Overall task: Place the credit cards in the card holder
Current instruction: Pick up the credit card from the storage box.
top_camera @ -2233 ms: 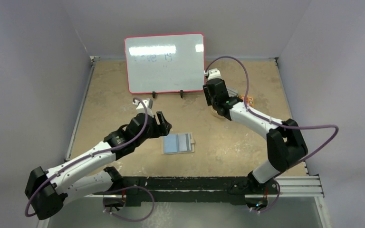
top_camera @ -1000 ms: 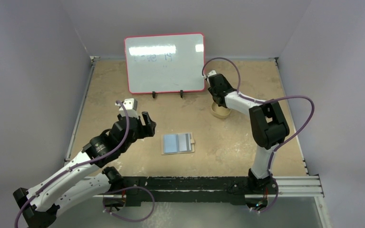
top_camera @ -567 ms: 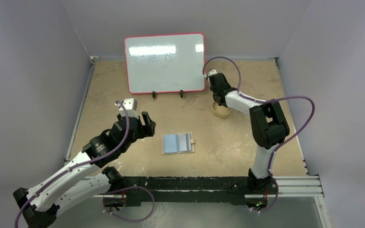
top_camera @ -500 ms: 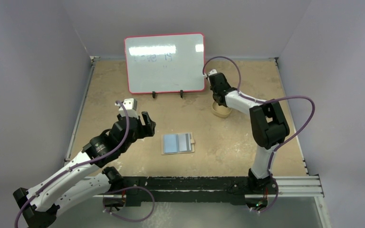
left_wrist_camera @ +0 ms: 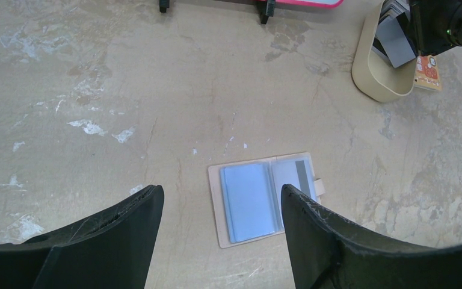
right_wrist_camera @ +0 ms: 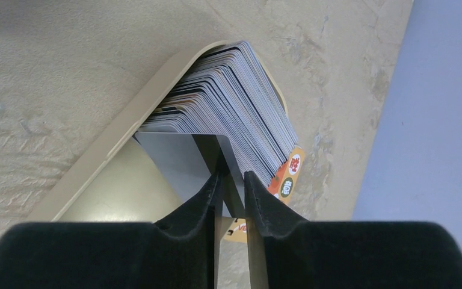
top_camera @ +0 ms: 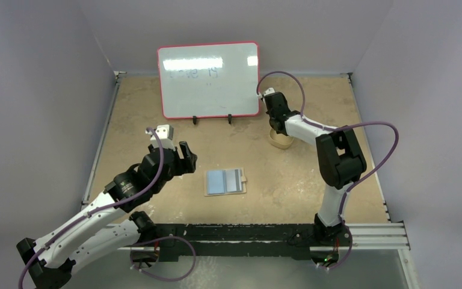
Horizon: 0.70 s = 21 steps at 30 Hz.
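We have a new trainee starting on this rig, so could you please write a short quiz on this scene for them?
1. True or false: the card holder lies folded shut.
2. Where is the stack of credit cards? A) in the tan dish; B) on the whiteboard; C) loose on the table.
3. Which gripper has its fingers at the front card of the stack?
Key: 1. False: it lies open. 2. A. 3. The right gripper.
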Motion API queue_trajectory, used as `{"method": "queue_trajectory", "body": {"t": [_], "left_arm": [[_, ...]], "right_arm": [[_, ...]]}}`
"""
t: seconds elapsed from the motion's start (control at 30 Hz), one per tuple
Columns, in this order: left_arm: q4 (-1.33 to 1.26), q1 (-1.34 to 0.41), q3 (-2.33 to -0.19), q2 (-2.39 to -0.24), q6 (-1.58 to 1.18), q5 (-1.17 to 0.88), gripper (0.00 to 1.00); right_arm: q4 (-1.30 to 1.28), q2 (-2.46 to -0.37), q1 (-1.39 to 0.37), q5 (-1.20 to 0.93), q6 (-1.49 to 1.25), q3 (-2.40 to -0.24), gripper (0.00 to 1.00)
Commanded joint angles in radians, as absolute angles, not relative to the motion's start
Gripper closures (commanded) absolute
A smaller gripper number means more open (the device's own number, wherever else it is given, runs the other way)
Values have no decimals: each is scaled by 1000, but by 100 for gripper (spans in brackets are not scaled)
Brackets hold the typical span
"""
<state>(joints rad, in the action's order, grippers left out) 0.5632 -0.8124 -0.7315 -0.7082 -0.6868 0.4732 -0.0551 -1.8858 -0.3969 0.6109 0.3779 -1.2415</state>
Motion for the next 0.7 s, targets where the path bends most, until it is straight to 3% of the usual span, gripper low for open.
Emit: {"method": "queue_trajectory", "body": {"t": [0.0,0.37,0.67], "left_arm": [[541,-816,-754,-702,-683,491,29],[541,-816,-752,-702,-683,491,29],[539,-816,-753,-709,-682,489,29]], "right_arm": [[-42,-1844,-387,629,374,-1279,81],[-114,-1835,-385,588,325,-1306,100],[-180,-1801,-386,484,252,-1303,100]]}}
